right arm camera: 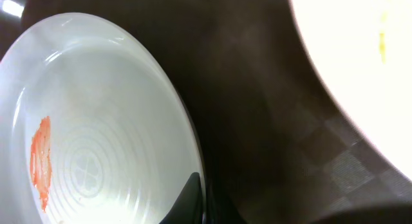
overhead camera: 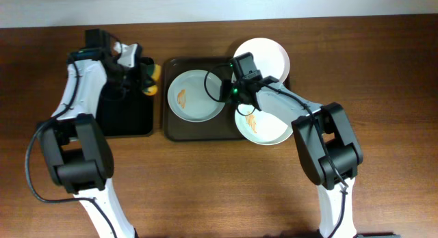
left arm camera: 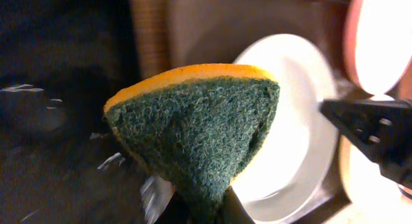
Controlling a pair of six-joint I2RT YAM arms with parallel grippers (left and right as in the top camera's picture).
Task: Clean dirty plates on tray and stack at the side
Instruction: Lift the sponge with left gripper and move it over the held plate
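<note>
The brown tray (overhead camera: 179,130) holds a white plate (overhead camera: 197,94) with an orange smear on its left half. A second smeared plate (overhead camera: 267,128) overlaps the tray's front right corner, and a third plate (overhead camera: 268,55) sits at its back right. My right gripper (overhead camera: 230,94) is shut on the right rim of the left plate; in the right wrist view one finger (right arm camera: 193,195) lies inside that plate (right arm camera: 96,134). My left gripper (overhead camera: 140,74) is shut on a yellow and green sponge (overhead camera: 150,77), left of the tray. The sponge (left arm camera: 193,127) fills the middle of the left wrist view.
A glossy black tray (overhead camera: 126,115) lies left of the brown tray, under my left arm. Bare wooden table (overhead camera: 219,183) stretches in front of both trays. The right arm (left arm camera: 373,127) shows in the left wrist view, beside the plate (left arm camera: 302,108).
</note>
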